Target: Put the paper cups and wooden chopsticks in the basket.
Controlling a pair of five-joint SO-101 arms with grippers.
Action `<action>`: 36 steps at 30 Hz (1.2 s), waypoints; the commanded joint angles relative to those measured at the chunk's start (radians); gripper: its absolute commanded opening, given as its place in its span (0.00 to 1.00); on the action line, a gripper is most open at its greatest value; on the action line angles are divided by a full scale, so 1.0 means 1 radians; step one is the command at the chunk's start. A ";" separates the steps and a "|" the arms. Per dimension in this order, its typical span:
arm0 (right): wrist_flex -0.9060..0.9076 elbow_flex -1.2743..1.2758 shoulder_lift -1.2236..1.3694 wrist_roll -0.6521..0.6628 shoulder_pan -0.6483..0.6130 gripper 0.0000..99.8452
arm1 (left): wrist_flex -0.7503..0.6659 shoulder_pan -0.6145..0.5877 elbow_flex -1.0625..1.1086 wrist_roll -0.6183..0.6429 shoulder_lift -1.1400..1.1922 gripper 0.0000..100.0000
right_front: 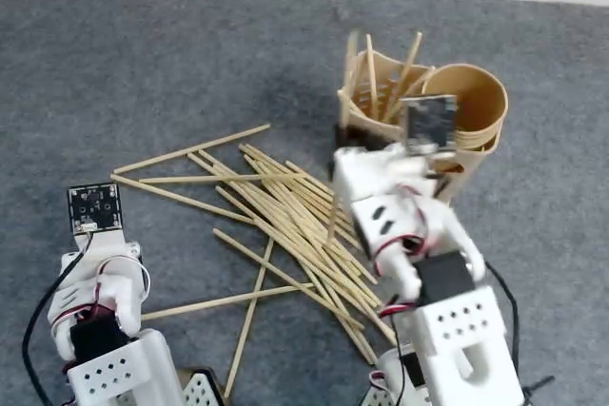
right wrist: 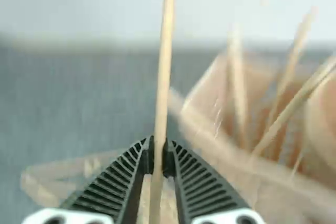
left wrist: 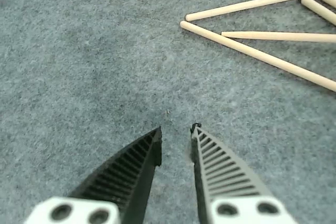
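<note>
Right gripper (right wrist: 158, 156): clamped on one upright chopstick (right wrist: 164, 66), beside basket. Left gripper (left wrist: 176, 128): slightly apart, over worktop (left wrist: 79, 51).

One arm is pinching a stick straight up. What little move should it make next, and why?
Probably carry the chopstick a bit farther over the tan container and then let go. The right gripper is shut on the chopstick and holds it upright. The container stands just beyond it with several sticks inside, so that looks like where this one goes.
</note>
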 commanded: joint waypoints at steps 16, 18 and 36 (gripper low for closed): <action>-0.734 -0.024 -0.058 -0.008 0.236 0.01 | -0.017 -0.001 -0.005 0.008 -0.008 0.11; -0.743 -0.027 0.001 -0.008 0.254 0.01 | -0.017 -0.001 -0.005 0.008 -0.008 0.11; -0.736 -0.004 0.318 0.245 0.162 0.03 | -0.020 -0.001 -0.005 0.008 -0.008 0.11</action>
